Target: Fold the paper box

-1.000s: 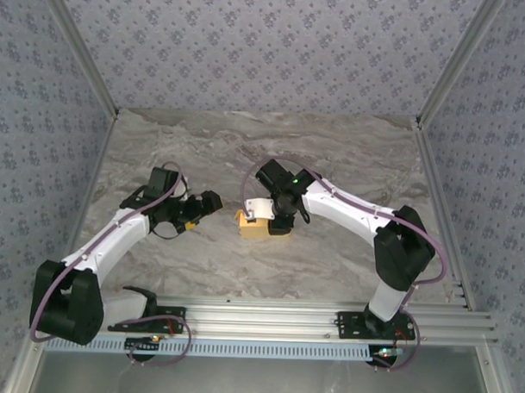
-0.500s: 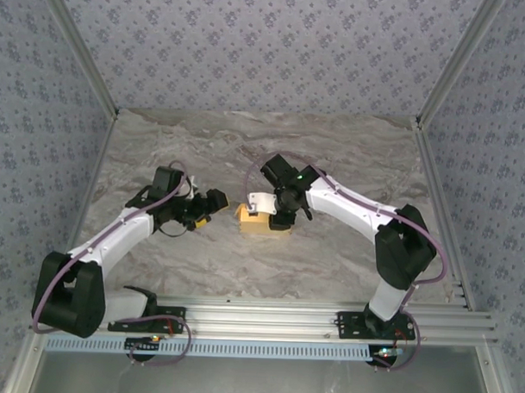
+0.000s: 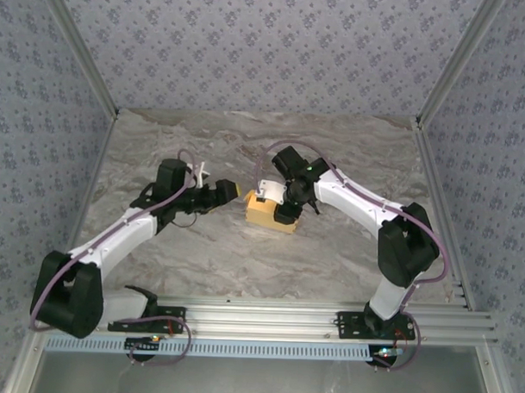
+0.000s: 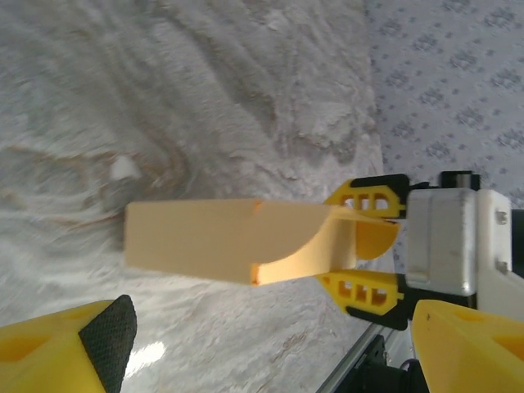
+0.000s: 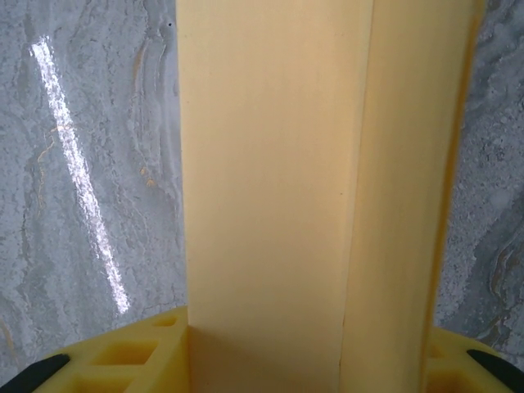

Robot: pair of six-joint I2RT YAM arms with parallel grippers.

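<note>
The paper box [image 3: 263, 216] is a yellow-orange card box near the middle of the table. My right gripper [image 3: 283, 213] is shut on its right end. In the right wrist view the paper box [image 5: 278, 188] runs up between that gripper's [image 5: 307, 364] yellow fingers [image 5: 135, 356]. My left gripper [image 3: 228, 193] points right, just left of the box and apart from it. In the left wrist view the paper box [image 4: 213, 239] lies ahead with a curved flap, and the right arm's fingers [image 4: 364, 199] clamp its far end. My left gripper [image 4: 270, 340] stands open with nothing between its pads [image 4: 106, 332].
The marble table [image 3: 333, 147] is enclosed by patterned walls [image 3: 250, 49] at the back and both sides. An aluminium rail [image 3: 275, 318] carrying the arm bases runs along the near edge. Bare table lies behind and in front of the box.
My left gripper has swung right and come close to the box's left end, its jaws a little narrower. The right gripper has shifted the box slightly right and back.
</note>
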